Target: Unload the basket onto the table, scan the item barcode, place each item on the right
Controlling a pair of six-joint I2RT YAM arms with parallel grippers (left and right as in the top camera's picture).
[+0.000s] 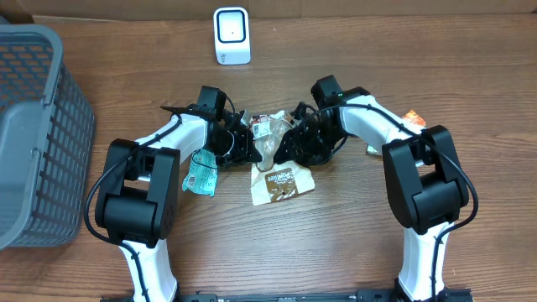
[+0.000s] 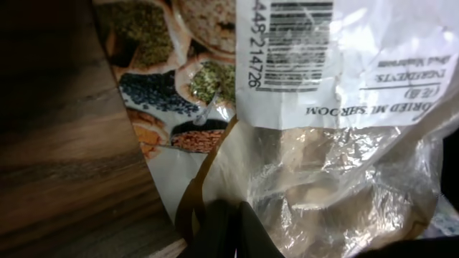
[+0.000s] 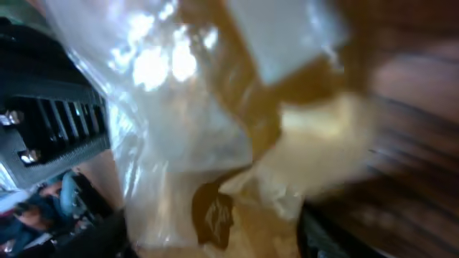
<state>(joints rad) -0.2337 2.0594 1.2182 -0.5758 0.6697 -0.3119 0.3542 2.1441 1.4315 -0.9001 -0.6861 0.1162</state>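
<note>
Clear bag [image 1: 267, 132] of dried mushroom at table centre, between both grippers. Left gripper [image 1: 250, 144] at bag's 9 o'clock, clenched on plastic edge. Right gripper [image 1: 285, 144] at 3 o'clock, plastic between parted jaws; grasping or released, cannot tell, view blurred. Barcode label [image 2: 301, 50] faces left wrist camera. Scanner [image 1: 232, 35] at 12 o'clock, well apart. Bag's brown label [image 1: 282, 183] at 6 o'clock.

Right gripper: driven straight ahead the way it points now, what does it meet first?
The clear bag: it fills the right wrist view just ahead of the right gripper. The view is blurred, so depth is unclear; they may already touch.
</note>
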